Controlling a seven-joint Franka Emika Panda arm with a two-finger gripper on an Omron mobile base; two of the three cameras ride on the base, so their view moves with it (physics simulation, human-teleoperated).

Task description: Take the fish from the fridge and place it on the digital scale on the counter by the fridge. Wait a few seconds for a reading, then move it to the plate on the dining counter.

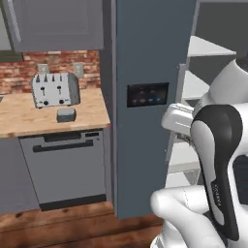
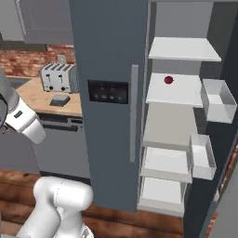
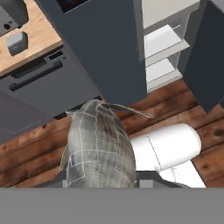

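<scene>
Left base view: the fridge (image 1: pixel 145 97) stands with its right-hand compartment open, white shelves showing behind the arm. On the wooden tabletop (image 1: pixel 29 118) to its left, the digital scale (image 1: pixel 66 115) lies just in front of the silver toaster (image 1: pixel 54 89), with nothing on it. The arm rises at lower right, in front of the fridge opening.

Right base view: the open fridge shelves carry a small red item (image 2: pixel 168 80) on an upper shelf and door bins at the right. The scale sits near the toaster on the tabletop, left of the fridge.

Hand view: the fish (image 3: pixel 98 148) sits close to the camera, rising from between the finger tips, over the wooden floor (image 3: pixel 26 157). The gripper (image 3: pixel 100 183) is closed on the fish. The scale appears at upper left on the tabletop, well apart from the fish.

Judgement: the fish is out of the fridge and the carry to the scale is in hand. The next move calls for swinging left past the fridge's closed door, clearing the tabletop edge, bringing the fish over the scale rather than the toaster, lowering until it rests flat, then releasing.
</scene>
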